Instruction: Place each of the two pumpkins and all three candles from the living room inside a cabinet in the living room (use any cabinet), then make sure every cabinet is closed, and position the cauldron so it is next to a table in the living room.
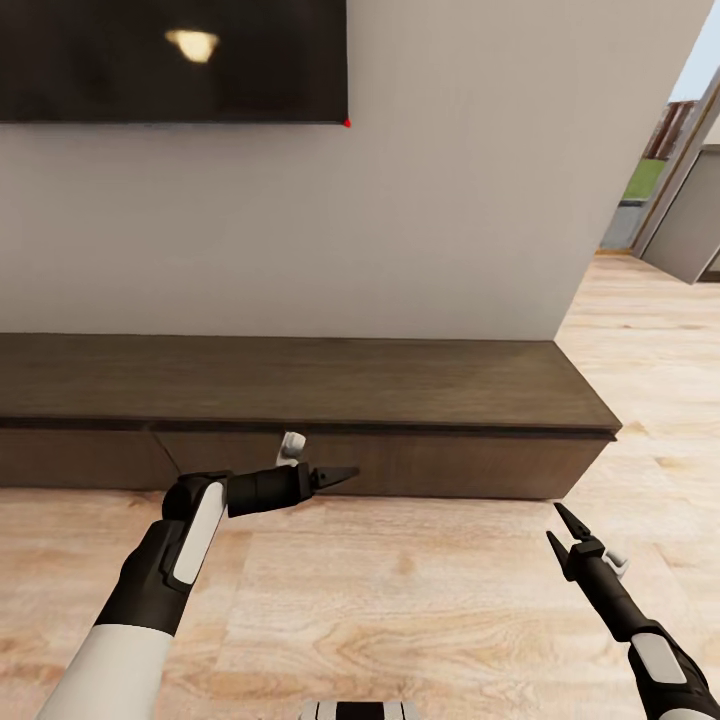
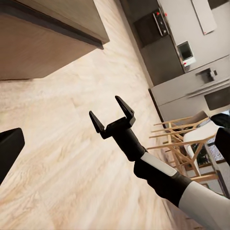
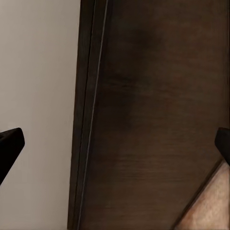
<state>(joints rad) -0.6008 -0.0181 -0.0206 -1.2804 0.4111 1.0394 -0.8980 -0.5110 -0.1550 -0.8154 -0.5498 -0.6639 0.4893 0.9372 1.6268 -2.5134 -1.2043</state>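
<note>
The cabinet (image 1: 300, 385) is a long low dark brown console against the white wall, with its drawer fronts flush and shut. My left gripper (image 1: 340, 476) is open and hovers just in front of the rightmost drawer front, pointing right along it. Both of its fingertips (image 2: 10, 143) show in the left wrist view, at the left and right edges. My right gripper (image 1: 563, 527) is open and empty over the floor, short of the cabinet's right end. It also appears in the left wrist view (image 2: 111, 115). The right wrist view faces the cabinet (image 3: 158, 120) between wide-apart fingertips (image 3: 10, 141). Pumpkins, candles and cauldron are out of view.
A dark TV (image 1: 170, 60) hangs on the wall above the cabinet. Pale wood floor (image 1: 400, 600) spreads in front and to the right, toward a doorway (image 1: 660, 170). Wooden chairs (image 2: 187, 143) and kitchen units (image 2: 191, 57) lie beyond the right arm.
</note>
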